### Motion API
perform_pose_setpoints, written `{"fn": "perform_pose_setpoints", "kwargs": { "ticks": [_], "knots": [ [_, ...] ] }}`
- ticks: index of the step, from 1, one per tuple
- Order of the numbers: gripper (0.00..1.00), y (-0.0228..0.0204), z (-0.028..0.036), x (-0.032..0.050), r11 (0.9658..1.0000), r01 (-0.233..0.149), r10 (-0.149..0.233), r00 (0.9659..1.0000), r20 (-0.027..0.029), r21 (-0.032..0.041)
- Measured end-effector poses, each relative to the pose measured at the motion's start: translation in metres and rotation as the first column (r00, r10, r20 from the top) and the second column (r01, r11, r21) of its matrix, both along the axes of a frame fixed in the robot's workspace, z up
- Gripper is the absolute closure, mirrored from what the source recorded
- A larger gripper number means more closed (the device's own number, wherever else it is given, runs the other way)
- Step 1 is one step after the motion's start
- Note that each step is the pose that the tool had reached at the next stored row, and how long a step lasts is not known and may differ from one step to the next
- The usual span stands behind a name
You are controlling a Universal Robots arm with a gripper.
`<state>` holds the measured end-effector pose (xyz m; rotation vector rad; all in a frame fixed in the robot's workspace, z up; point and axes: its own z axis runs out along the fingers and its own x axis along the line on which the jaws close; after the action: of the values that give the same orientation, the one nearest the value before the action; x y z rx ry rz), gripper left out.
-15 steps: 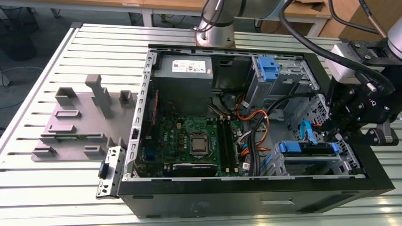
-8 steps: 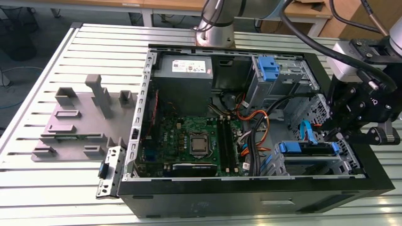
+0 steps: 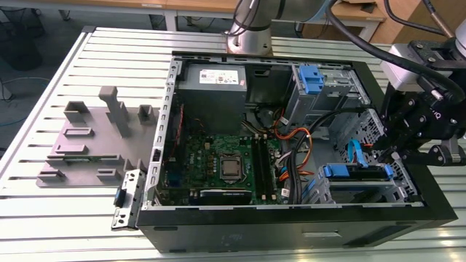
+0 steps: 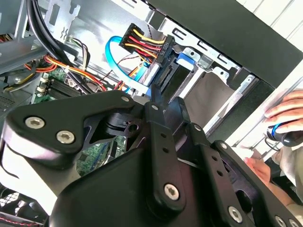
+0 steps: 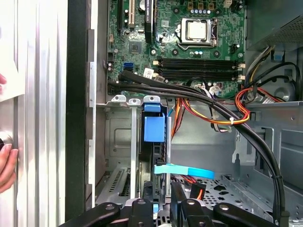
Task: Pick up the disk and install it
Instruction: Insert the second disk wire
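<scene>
We see the gripper (image 5: 158,203) poised over the drive cage (image 5: 118,142) at the computer case's (image 3: 291,232) front corner, no disk between the fingers

Claw (image 4: 158,106): matt black metal. Drive cage (image 5: 118,137): dull grey sheet metal. Carrier (image 5: 153,128): smooth blue plastic.
</scene>
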<state>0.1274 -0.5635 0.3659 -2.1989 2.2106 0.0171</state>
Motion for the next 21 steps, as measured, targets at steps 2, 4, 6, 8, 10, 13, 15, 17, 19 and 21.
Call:
{"fn": "perform_pose_setpoints", "kwargs": {
  "ticks": [2,4,6,8,10,13,15,17,19,21],
  "knots": [
    [0.71,0.0000,0.0001,0.0000,1.0000,0.000,0.000,1.0000,0.0000,0.0000],
    [0.71,0.0000,0.0002,0.0000,1.0000,0.000,0.000,1.0000,0.0000,-0.0002],
    [0.71,0.0002,0.0002,0.0000,1.0000,0.000,0.000,1.0000,0.0000,-0.0003],
    [0.71,0.0010,0.0003,0.0000,1.0000,0.000,0.000,1.0000,0.0000,-0.0004],
    [0.71,0.0020,0.0002,0.0000,1.0000,0.000,0.000,1.0000,0.0000,-0.0003],
    [0.71,0.0029,0.0002,0.0000,1.0000,0.000,0.000,1.0000,0.0000,-0.0002],
    [0.71,0.0031,0.0002,0.0000,1.0000,0.000,0.000,1.0000,0.0000,-0.0002],
    [0.71,0.0033,0.0002,0.0000,1.0000,0.000,0.000,1.0000,0.0000,-0.0003],
    [0.71,0.0034,0.0002,0.0000,1.0000,0.000,0.000,1.0000,0.0000,-0.0002],
    [0.71,0.0040,0.0002,0.0000,1.0000,0.000,0.000,1.0000,0.0000,-0.0002]
  ]
}}
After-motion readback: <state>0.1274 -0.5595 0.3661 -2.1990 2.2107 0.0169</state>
